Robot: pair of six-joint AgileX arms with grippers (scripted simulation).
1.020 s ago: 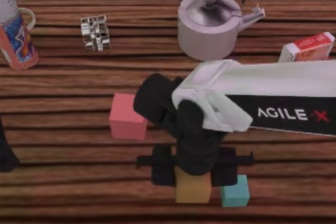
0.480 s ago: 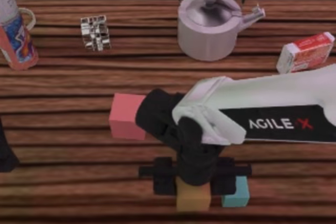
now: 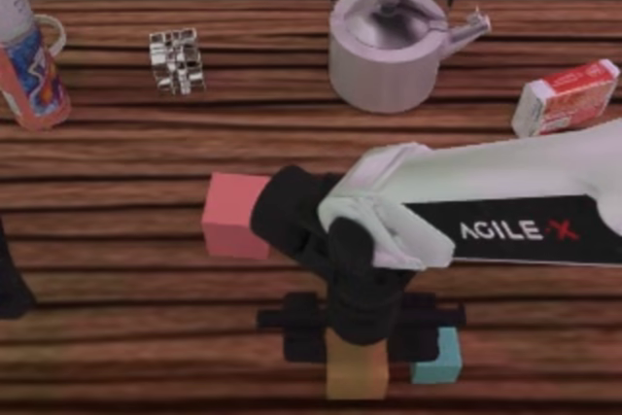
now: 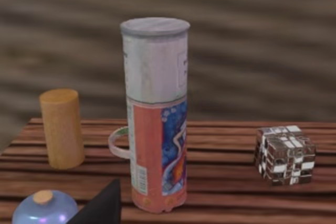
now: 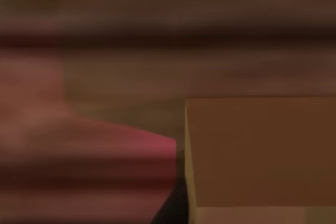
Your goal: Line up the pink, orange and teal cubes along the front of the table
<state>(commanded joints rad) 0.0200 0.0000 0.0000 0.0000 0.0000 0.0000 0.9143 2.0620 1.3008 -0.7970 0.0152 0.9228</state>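
Note:
The tan-orange cube (image 3: pixel 357 376) sits at the table's front edge, directly under my right gripper (image 3: pixel 358 345), which is shut on it. In the right wrist view this cube (image 5: pixel 260 150) fills the lower right of the frame close up, with a dark finger edge beside it. Just to its right, the smaller teal cube (image 3: pixel 442 362) rests on the dark wooden table (image 3: pixel 146 337). Farther back and to the left lies the salmon-pink cube (image 3: pixel 233 216), partly covered by the right arm. It shows as a pink blur (image 5: pixel 79 156) in the right wrist view. My left gripper (image 3: pixel 10 289) is parked at the left edge.
A grey kettle (image 3: pixel 384 41) stands at the back centre. A silver lattice cube (image 3: pixel 176 61) is at the back left and a red-and-white box (image 3: pixel 567 96) at the back right. A tall can (image 3: pixel 24 55) with a white mug behind it occupies the far left corner.
The right gripper has carried the orange cube toward the front edge and lower, beside the teal cube. The left arm has not moved.

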